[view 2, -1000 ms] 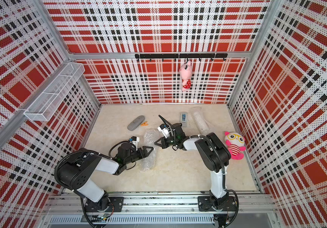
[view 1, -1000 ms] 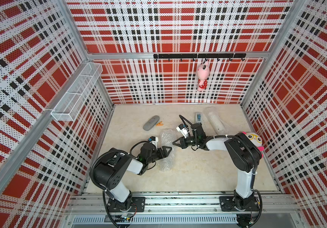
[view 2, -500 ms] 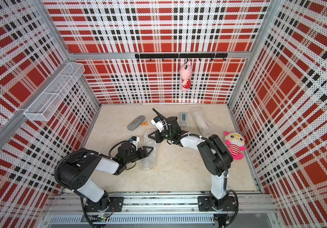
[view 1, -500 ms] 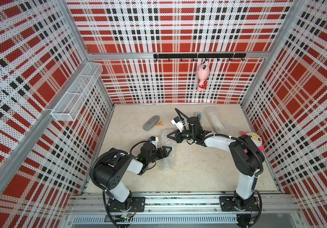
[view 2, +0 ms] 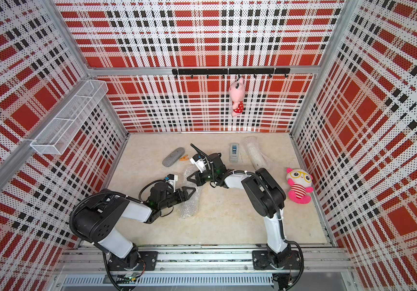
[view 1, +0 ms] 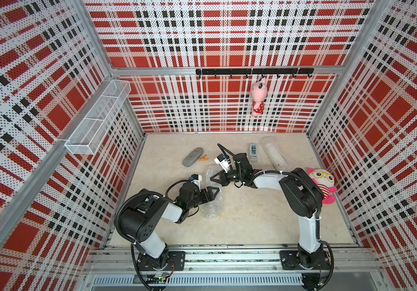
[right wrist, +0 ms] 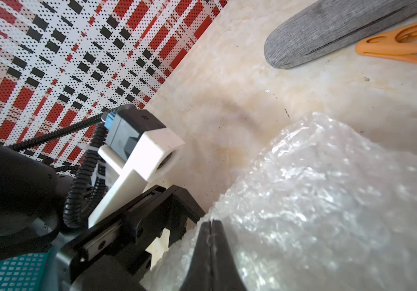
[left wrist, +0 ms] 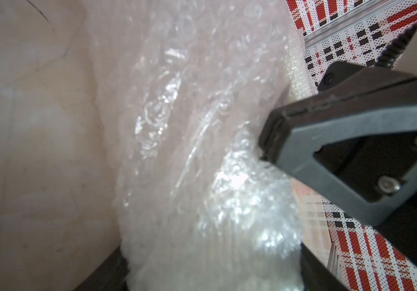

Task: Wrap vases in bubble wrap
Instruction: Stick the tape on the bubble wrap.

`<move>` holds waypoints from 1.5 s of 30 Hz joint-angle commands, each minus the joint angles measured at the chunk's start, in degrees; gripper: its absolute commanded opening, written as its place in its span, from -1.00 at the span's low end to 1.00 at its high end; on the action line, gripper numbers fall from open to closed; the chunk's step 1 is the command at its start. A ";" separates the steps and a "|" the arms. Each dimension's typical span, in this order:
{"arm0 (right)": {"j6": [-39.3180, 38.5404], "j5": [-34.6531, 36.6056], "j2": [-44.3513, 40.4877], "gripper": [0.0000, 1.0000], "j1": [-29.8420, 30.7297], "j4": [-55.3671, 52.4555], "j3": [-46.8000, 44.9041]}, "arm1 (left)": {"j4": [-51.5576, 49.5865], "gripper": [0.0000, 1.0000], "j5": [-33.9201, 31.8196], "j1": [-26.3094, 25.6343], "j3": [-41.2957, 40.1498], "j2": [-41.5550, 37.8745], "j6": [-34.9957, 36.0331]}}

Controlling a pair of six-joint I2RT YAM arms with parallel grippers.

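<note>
A bubble wrap (view 1: 213,209) bundle (view 2: 189,206) lies on the floor between both arms. My left gripper (view 1: 215,194) (view 2: 192,191) is wide open around its middle, and the wrap (left wrist: 202,176) fills the gap between its jaws (left wrist: 212,277). My right gripper (view 1: 212,177) (view 2: 189,178) is shut, its tips (right wrist: 210,224) pinching the bubble wrap (right wrist: 328,201) at the bundle's far end. A second rolled bubble wrap bundle (view 1: 274,153) (view 2: 254,153) lies at the back right. The vases are hidden under the wrap.
A grey oblong case (view 1: 192,156) and an orange clip (view 1: 203,158) lie at the back left, with a tape dispenser (view 1: 253,152) behind the right wrist. An owl plush (view 1: 322,184) sits by the right wall. A pink plush (view 1: 258,97) hangs on the back wall, a wire basket (view 1: 96,118) on the left wall.
My right gripper has swung leftward across the bundle's far end, staying shut. The left gripper has kept its hold and place.
</note>
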 commanded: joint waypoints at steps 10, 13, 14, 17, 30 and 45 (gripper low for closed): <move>4.73 0.72 5.72 -0.99 0.57 8.60 -2.18 | -6.90 -0.49 1.83 -1.45 -1.45 0.38 0.34; 4.29 0.92 4.45 -1.00 0.45 7.76 -2.37 | -6.95 -0.49 1.83 -1.45 -1.53 0.40 0.43; 3.70 1.37 3.15 -1.00 0.37 6.96 -2.30 | -6.91 -0.49 1.83 -1.36 -1.56 0.40 0.43; 2.33 2.44 -0.73 -1.00 0.09 4.93 -1.59 | -6.91 -0.49 1.83 -1.41 -1.45 0.61 0.43; 17.59 1.18 0.13 -1.00 1.44 32.84 -12.83 | -6.91 -0.49 2.10 -1.39 -1.58 0.75 0.42; 18.65 -0.08 -6.10 -1.00 -2.90 35.66 -22.13 | -6.95 -0.50 2.36 -0.81 -1.36 0.27 -0.01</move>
